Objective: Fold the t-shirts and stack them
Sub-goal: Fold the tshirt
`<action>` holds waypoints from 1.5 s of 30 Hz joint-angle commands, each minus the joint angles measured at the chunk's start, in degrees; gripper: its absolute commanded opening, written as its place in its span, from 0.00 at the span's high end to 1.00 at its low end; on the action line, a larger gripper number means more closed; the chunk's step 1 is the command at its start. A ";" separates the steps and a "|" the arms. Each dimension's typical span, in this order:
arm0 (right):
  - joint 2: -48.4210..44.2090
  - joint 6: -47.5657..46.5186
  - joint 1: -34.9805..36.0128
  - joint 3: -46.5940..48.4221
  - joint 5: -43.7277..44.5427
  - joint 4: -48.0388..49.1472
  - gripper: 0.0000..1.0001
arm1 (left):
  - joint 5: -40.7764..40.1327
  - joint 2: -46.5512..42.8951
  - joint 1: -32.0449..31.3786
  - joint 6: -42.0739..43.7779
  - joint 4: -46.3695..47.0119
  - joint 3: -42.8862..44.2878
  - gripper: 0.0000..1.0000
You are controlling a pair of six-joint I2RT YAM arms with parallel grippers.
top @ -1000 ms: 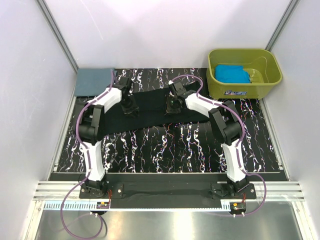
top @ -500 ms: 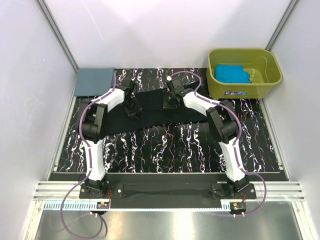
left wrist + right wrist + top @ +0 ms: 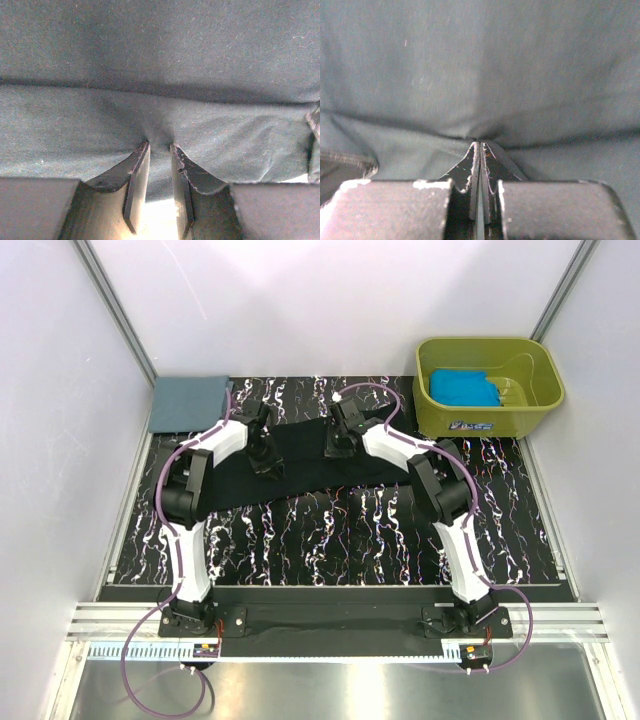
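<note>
The black t-shirt [image 3: 305, 465] lies spread as a wide band across the back of the marbled tabletop [image 3: 330, 535]. My left gripper [image 3: 263, 460] reaches down onto its left part. In the left wrist view it [image 3: 159, 145] is slightly open over the black cloth [image 3: 160, 60]. My right gripper [image 3: 337, 445] rests on the shirt near the middle. Its jaws [image 3: 480, 143] are pressed together on a fold of the cloth [image 3: 480, 65]. A slate grey-blue t-shirt [image 3: 188, 403] lies folded at the back left corner. A turquoise t-shirt [image 3: 465, 388] sits inside the tub.
An olive-green plastic tub [image 3: 520, 418] stands at the back right corner. White walls and metal frame posts close in the table on three sides. Both arm bases are bolted to the rail along the near edge.
My right gripper has moved a little toward the back left and its jaws have closed on the cloth. The left gripper has shifted slightly and is slightly open on the shirt.
</note>
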 commanded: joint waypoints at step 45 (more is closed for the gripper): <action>-1.17 -0.79 -4.98 3.73 -13.17 -5.96 1.00 | 8.90 -1.63 -6.66 2.27 0.77 9.27 0.64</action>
